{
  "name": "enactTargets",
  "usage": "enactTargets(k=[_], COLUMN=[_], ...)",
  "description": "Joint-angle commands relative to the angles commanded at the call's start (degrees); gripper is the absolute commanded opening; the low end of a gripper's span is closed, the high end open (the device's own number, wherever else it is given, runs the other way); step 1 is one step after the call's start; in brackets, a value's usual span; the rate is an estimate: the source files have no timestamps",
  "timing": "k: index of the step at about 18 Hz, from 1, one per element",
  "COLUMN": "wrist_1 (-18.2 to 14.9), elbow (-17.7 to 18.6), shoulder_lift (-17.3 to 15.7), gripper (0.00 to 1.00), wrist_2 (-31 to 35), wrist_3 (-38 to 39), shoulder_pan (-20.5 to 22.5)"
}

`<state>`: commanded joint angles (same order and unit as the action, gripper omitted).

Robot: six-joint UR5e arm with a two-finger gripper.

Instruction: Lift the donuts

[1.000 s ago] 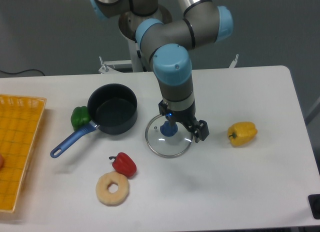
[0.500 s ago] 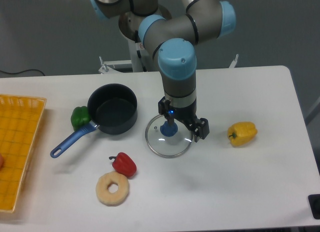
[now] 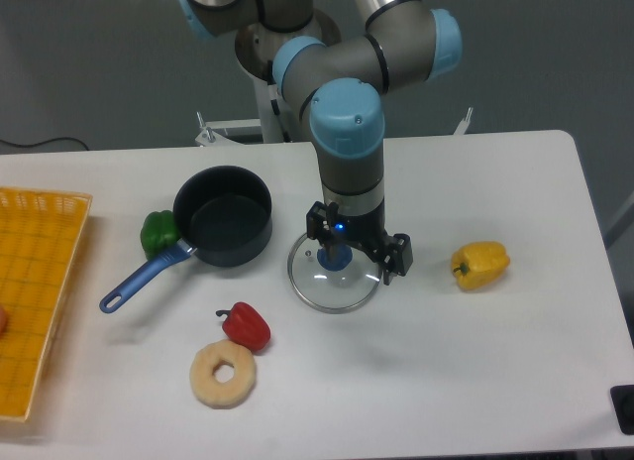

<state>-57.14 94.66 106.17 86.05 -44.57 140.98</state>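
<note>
Donuts (image 3: 223,374) flat on desk (image 3: 495,361), lower left of frame, touching red pepper (image 3: 246,325). End effector (image 3: 342,257) at frame centre over glass lid (image 3: 334,278), fingers apart, holding nothing. Target lies down-left of it, well apart. Ring shape, no long axis.
</note>
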Motion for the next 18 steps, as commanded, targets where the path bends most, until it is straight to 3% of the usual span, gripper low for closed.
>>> enactTargets(k=[7,11,18], wrist_1=[1.68,1.76,1.77], elbow=[-0.79,-0.70,-2.72], shoulder_lift=[2.10,4.22,6.94], gripper=[1.00,1.00,1.00], wrist_2=[0.61,6.22,5.98], wrist_3=[10.19,15.03,25.67], shoulder_pan=[-1.14,-4.91,-7.55])
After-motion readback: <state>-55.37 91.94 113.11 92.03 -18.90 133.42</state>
